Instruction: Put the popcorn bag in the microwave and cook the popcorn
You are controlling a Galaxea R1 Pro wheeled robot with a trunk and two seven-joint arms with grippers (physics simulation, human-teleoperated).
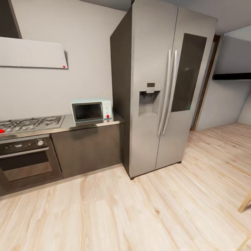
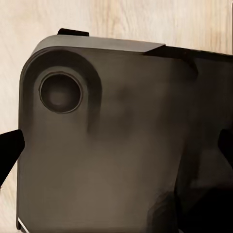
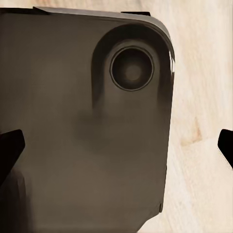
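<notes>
The pale mint-blue microwave point(image 1: 91, 110) stands with its dark door shut at the right end of the grey countertop point(image 1: 69, 127), hard against the fridge. A red dot glows on its knob panel. The popcorn bag and the popcorn are out of view. In the left wrist view, my left gripper point(image 2: 116, 153) hangs open over the robot's dark base point(image 2: 107, 145), with its black fingertips point(image 2: 8, 153) at the picture's edges. In the right wrist view, my right gripper point(image 3: 116, 148) is likewise open above the base point(image 3: 73, 121), with nothing between its fingertips point(image 3: 9, 148).
A tall steel fridge point(image 1: 164, 87) rises right of the counter. A gas hob point(image 1: 29, 123) with an oven point(image 1: 26, 157) below sits at the left, under a hood point(image 1: 33, 52). Light wooden floor point(image 1: 139, 216) stretches ahead. A wooden furniture leg point(image 1: 245, 202) shows at the right edge.
</notes>
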